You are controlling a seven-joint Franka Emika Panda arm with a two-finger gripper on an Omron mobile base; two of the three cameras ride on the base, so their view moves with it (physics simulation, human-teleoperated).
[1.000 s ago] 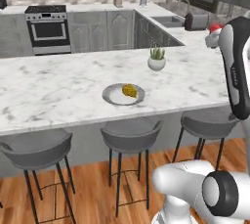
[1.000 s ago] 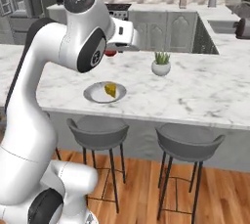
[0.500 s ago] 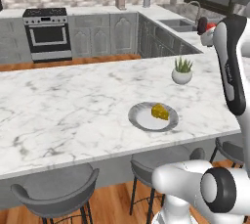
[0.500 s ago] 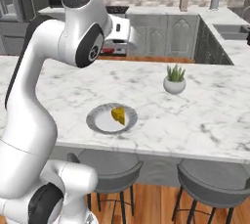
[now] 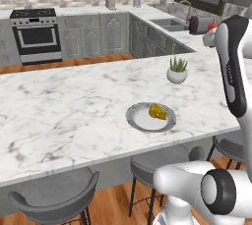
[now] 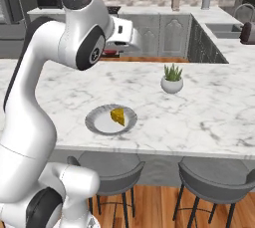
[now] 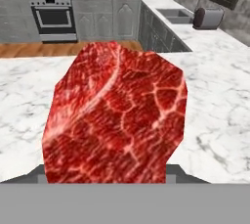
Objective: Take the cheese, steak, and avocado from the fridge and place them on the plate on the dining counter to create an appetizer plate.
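A marbled red steak (image 7: 117,120) fills the hand view close up and hides the fingertips of my gripper (image 6: 115,48), which is shut on it. In the base views the steak (image 5: 212,26) (image 6: 112,51) hangs high above the dining counter (image 5: 69,116) (image 6: 209,117). The round grey plate (image 5: 140,119) (image 6: 98,121) lies near the counter's front edge, below and in front of the hand. On it sits the yellow cheese (image 5: 157,112) (image 6: 118,116). The avocado is out of view, and the fridge shows at the left edge of the right base view.
A white pot with a green plant (image 5: 176,71) (image 6: 172,81) stands behind the plate. Grey stools (image 5: 162,162) (image 6: 214,179) are tucked under the counter's front edge. A stove (image 5: 34,32), a sink and a toaster (image 5: 197,24) line the far worktop.
The base has driven, so the whole scene has shifted and the counter and plate look nearer. The steak stays in the gripper, high over the counter.
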